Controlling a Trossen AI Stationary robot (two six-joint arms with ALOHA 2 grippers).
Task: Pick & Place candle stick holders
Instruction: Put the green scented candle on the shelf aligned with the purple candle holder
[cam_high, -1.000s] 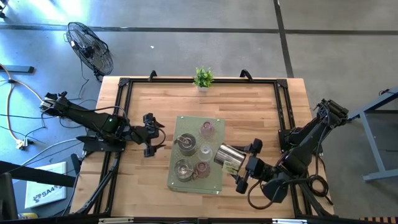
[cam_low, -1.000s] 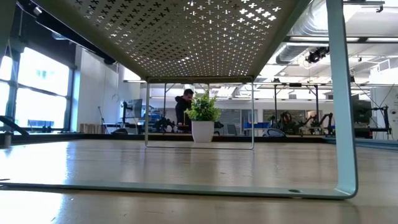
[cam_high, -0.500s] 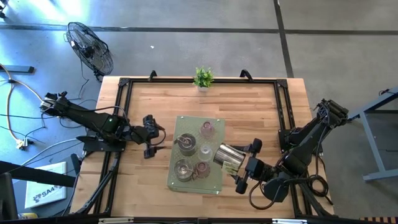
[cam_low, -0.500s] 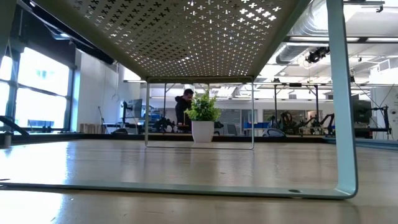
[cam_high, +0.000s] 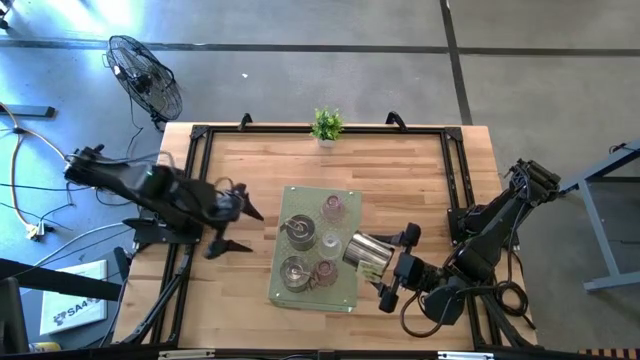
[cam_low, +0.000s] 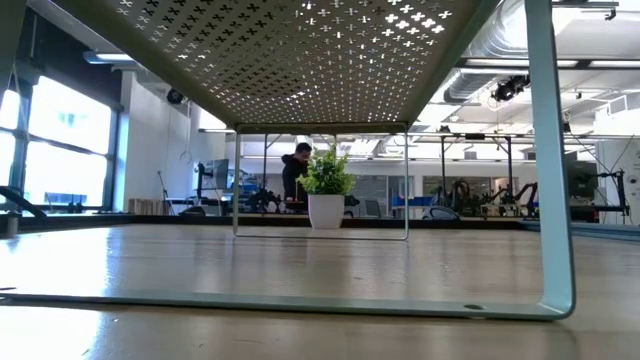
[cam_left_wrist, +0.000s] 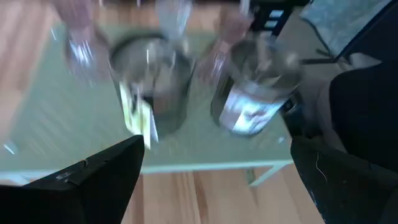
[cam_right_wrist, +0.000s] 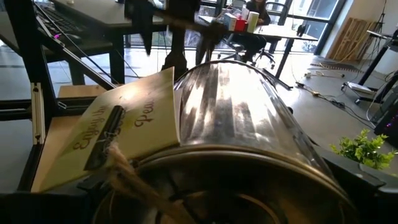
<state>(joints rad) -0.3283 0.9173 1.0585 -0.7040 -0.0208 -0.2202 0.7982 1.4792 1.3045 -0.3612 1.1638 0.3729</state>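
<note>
A pale green perforated tray (cam_high: 346, 292) stands mid-table. On it are two shiny silver candle stick holders (cam_high: 295, 230) (cam_high: 293, 272) and three small glass cups (cam_high: 331, 208) (cam_high: 328, 240) (cam_high: 325, 270). A third silver holder (cam_high: 366, 252) lies on its side over the tray's right edge, in my right gripper (cam_high: 397, 265). My left gripper (cam_high: 237, 228) hangs open left of the tray with nothing between its fingers. Its wrist view, blurred, looks down on the tray (cam_left_wrist: 74, 143) and two silver holders (cam_left_wrist: 158, 87) (cam_left_wrist: 255, 93). My right gripper has the silver holder's round body (cam_right_wrist: 236, 106) between its two wide-spread fingers (cam_high: 408, 236), at the end nearer the hand. The fingers come nearly level from the table's right near corner. The holder lies on its side, its paper tag (cam_right_wrist: 124, 130) uppermost. The touching points are hidden.
A small green potted plant (cam_high: 326, 124) stands at the table's far edge, also seen under the tray's raised deck (cam_low: 326, 190). Black frame rails (cam_high: 195, 170) run along the table's sides. A floor fan (cam_high: 145, 78) stands off the far left corner. A person sits far behind.
My left gripper has risen from beside the tray's left edge and tipped upward from pointing steeply down, staying open, in the last half second.
</note>
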